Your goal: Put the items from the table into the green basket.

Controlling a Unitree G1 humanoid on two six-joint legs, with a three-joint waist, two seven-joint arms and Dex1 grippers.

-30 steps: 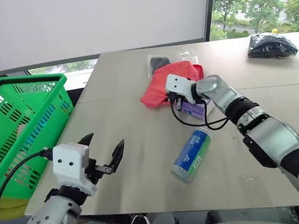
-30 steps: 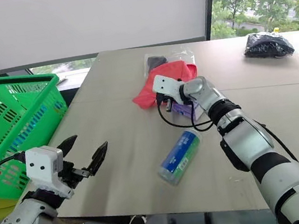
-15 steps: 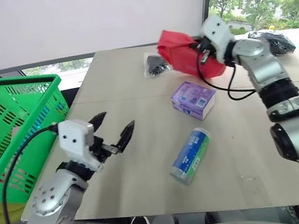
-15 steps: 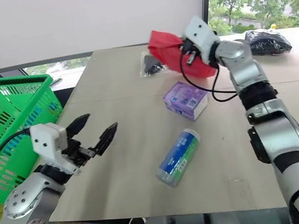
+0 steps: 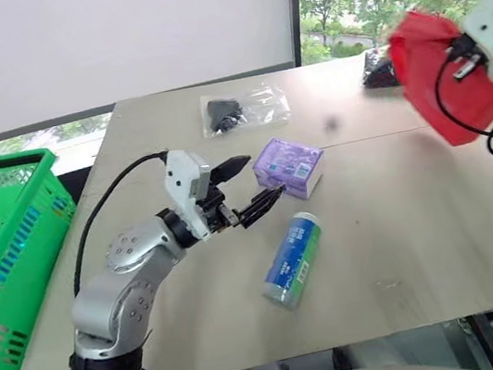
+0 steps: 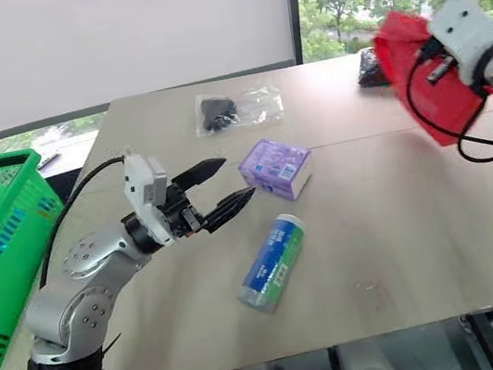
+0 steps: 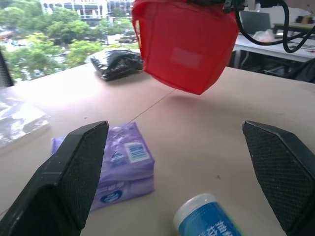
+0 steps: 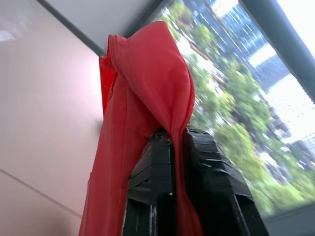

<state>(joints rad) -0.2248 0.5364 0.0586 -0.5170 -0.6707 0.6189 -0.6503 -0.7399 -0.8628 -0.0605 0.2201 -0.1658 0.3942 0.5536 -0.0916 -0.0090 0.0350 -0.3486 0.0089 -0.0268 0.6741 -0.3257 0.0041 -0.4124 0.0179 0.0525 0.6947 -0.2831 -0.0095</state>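
My right gripper [image 8: 178,162] is clamped tight on the red fabric pouch [image 5: 442,84], and the pouch hangs in the air off to the far right, clear above the table [image 5: 420,214]. My left gripper [image 5: 247,188] is spread wide, holding nothing, hovering over the table with its fingertips [image 5: 274,196] just beside the purple tissue pack [image 5: 288,165]. That pack lies near the middle of the tabletop. Just nearer than it, the blue-green labelled bottle [image 5: 292,258] lies on its side. Farther back sits the clear bag with a black object [image 5: 242,109] inside. The black crinkly bag [image 7: 117,63] lies at the far right of the table, behind the hanging pouch. The green basket [image 5: 4,252] stands off the table's left edge, well apart from both my grippers.
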